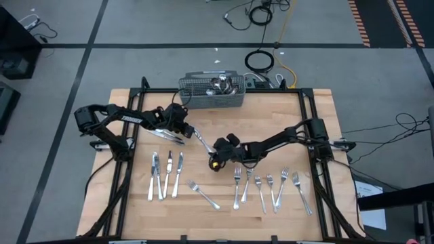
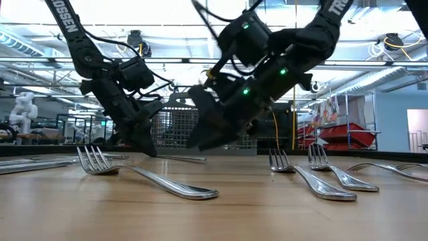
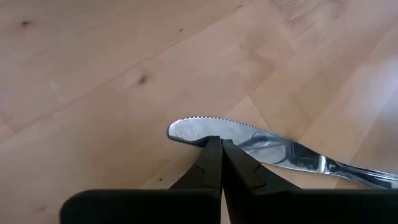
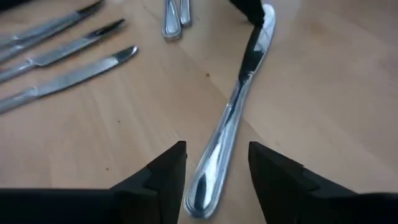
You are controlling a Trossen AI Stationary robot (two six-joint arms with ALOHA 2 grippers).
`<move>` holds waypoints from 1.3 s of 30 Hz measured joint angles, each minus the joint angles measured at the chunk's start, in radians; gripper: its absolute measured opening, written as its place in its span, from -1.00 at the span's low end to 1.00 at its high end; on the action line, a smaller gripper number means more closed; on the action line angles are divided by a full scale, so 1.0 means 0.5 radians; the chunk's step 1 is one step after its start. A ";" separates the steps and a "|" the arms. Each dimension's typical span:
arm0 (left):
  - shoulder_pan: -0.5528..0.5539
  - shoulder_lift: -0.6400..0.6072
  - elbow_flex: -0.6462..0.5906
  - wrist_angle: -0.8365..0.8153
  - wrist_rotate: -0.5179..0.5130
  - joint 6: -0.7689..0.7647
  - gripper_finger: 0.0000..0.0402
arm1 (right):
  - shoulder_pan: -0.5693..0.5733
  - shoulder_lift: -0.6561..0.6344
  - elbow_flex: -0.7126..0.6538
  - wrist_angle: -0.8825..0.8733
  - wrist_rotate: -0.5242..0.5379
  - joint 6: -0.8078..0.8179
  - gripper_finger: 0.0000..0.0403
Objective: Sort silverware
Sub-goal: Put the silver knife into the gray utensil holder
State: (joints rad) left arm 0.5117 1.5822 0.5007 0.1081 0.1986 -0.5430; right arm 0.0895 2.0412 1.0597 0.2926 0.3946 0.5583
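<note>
We see the left end effector pinching a knife by its blade; the right end effector, spread, straddles its handle. The thin-edged grip may slip.

Robotics lab; taped concrete floor; ceiling trusses.

- White capital letters run along the left arm in the low view; "OSSEN" can be read, the start cut off.
- The right arm carries white letters, only "TR" legible.
- No other text is readable.
</note>
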 joint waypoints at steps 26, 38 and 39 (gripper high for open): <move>-0.057 -0.046 -0.005 0.010 0.102 -0.050 -0.99 | -0.018 0.160 0.186 -0.480 -0.159 0.425 -1.00; -0.045 -0.152 -0.008 -0.095 0.039 0.002 -0.97 | -0.046 0.175 0.370 -0.585 -0.192 0.102 -1.00; -0.045 -0.151 -0.008 -0.089 0.042 0.001 -0.97 | -0.046 0.179 0.396 -0.600 -0.189 0.065 -1.00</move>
State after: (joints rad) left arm 0.4892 1.5066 0.4965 0.0634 0.2194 -0.5426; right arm 0.0666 2.1309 1.2575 -0.0072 0.3002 0.5909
